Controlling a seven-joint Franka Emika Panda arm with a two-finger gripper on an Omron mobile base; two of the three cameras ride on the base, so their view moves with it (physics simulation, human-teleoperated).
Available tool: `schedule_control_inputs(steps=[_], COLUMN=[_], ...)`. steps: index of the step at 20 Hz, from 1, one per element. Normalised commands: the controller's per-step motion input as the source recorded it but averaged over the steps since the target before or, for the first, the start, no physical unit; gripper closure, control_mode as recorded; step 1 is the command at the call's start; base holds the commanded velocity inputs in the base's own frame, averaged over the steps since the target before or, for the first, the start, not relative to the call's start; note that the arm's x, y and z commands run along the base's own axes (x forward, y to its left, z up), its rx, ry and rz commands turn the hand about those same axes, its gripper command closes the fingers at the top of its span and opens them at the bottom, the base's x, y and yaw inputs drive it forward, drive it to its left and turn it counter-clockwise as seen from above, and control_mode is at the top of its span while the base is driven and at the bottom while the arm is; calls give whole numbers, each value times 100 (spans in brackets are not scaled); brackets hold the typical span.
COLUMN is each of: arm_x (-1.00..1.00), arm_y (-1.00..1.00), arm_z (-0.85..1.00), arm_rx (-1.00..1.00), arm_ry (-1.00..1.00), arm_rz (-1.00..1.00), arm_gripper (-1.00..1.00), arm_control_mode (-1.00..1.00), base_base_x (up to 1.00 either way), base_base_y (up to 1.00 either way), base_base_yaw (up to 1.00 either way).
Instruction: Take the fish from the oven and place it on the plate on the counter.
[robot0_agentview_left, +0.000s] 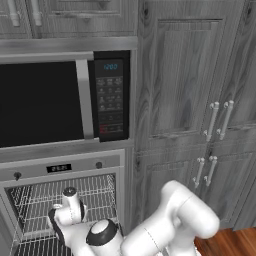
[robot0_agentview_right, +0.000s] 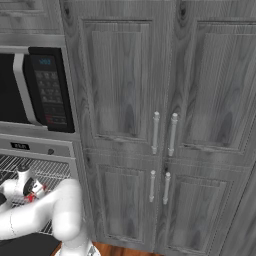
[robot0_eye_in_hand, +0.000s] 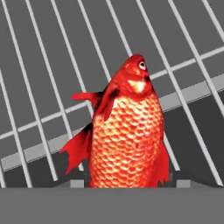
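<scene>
The fish, bright red-orange with scales, lies on the wire rack inside the oven, head pointing away from the hand. My gripper straddles its tail end. One grey fingertip stands on each side, with a narrow gap to the fish's body, so the jaws are open around it. The white hand reaches into the oven cavity over the rack; this hand also shows at the oven on the left edge. The plate and the counter are out of view.
A black-fronted microwave with keypad sits right above the oven. Tall grey wooden cabinet doors with silver handles stand to the right. Wooden floor shows at the bottom.
</scene>
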Motion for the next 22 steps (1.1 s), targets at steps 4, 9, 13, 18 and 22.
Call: schedule_control_inputs(steps=[4,9,13,18,22], arm_x=[-35,-25,-42,-52,-60], arm_y=[0,0,-6,-19,-42], arm_z=[-4,7,56,96,100], arm_rx=[-10,-8,0,6,11], arm_ry=[-16,-11,-7,-8,0], arm_rz=[2,0,0,0,1], arm_gripper=[100,100,100,100,100], arm_control_mode=[-100,-100,-100,-100,-100], base_base_x=[0,0,0,0,0], base_base_y=[0,0,0,0,0], base_base_yaw=[0,0,0,0,0])
